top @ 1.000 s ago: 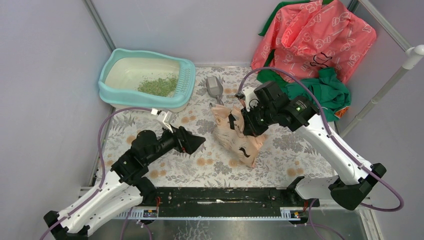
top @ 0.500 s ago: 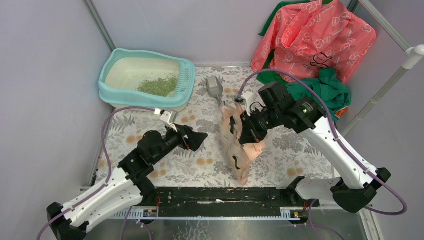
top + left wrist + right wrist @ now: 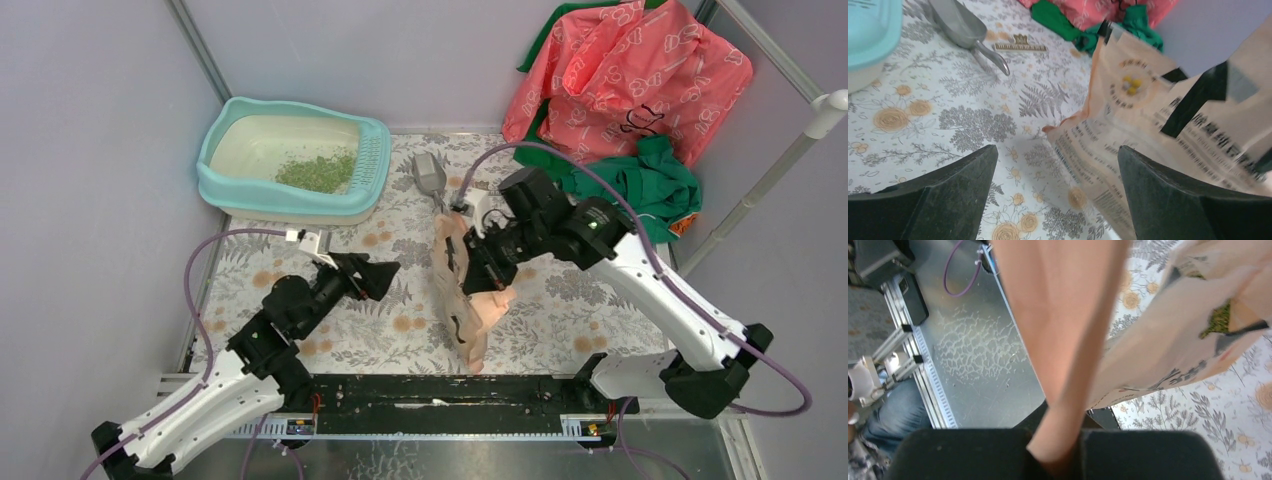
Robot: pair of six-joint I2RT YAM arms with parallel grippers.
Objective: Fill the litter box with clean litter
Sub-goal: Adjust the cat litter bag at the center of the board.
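The turquoise litter box (image 3: 290, 198) stands at the back left, and its corner (image 3: 870, 35) shows in the left wrist view. A small heap of green clean litter (image 3: 318, 172) lies in its cream pan. My right gripper (image 3: 487, 262) is shut on a fold of the pink-orange litter bag (image 3: 463, 300), which hangs tilted over the mat's middle. The right wrist view shows that fold (image 3: 1073, 315) pinched between the jaws (image 3: 1058, 452). My left gripper (image 3: 385, 273) stands open just left of the bag (image 3: 1168, 125), jaws (image 3: 1058, 172) wide and holding nothing.
A grey scoop (image 3: 428, 175) lies right of the box, also seen as the scoop (image 3: 960, 27) in the left wrist view. A red printed cloth (image 3: 620, 70) and a green cloth (image 3: 650, 180) are piled at the back right. A white pole (image 3: 770, 180) slants on the right.
The right gripper has carried the bag leftward and swung it to hang more upright. The left arm has shifted slightly left and stayed open.
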